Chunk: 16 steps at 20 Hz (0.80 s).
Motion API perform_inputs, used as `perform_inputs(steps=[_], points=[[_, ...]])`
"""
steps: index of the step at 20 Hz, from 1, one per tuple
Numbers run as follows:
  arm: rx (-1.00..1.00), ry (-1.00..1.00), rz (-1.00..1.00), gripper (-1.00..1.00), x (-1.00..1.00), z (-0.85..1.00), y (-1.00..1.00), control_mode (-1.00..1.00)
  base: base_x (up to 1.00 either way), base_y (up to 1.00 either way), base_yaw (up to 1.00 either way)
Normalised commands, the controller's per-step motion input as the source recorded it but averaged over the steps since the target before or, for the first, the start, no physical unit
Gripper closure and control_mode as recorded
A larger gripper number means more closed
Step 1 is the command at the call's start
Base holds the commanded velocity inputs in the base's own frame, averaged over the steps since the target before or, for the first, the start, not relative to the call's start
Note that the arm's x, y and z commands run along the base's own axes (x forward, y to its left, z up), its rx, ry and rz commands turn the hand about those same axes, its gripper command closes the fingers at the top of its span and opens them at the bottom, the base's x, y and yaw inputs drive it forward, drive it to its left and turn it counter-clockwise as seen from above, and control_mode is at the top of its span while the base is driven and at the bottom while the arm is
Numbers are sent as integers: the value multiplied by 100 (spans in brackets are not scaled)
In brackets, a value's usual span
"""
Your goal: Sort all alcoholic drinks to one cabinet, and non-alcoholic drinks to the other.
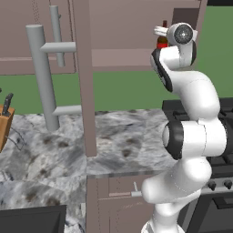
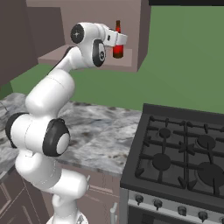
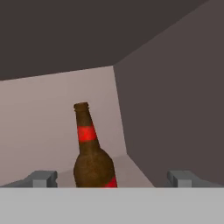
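Cabinet point(image 2: 131, 65) shelf carries amber bottle point(image 3: 92, 153) upright, sorted as alcohol; gripper point(image 3: 113, 178) released, jaws wide apart.

White arm raised high, elbow bent, pincer point(image 3: 112, 178) level (jaws spread wide)

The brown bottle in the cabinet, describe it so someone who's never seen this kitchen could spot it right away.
Look above the marble counter, left of the stove, to the open upper cabinet. On its shelf stands the amber-brown bottle, just ahead of the open gripper. It has a long neck and red label bands.
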Motion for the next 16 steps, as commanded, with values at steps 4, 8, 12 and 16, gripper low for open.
perform_inputs(steps=[4,8,12,16], points=[[-1,5,0,-100,-46,15,9,-100,0,0,0],[-4,13,0,-100,-42,14,15,-100,0,0,0],[-5,15,3,-100,-43,10,14,-100,0,0,0],[-1,12,3,-100,-48,3,5,-100,0,0,0]])
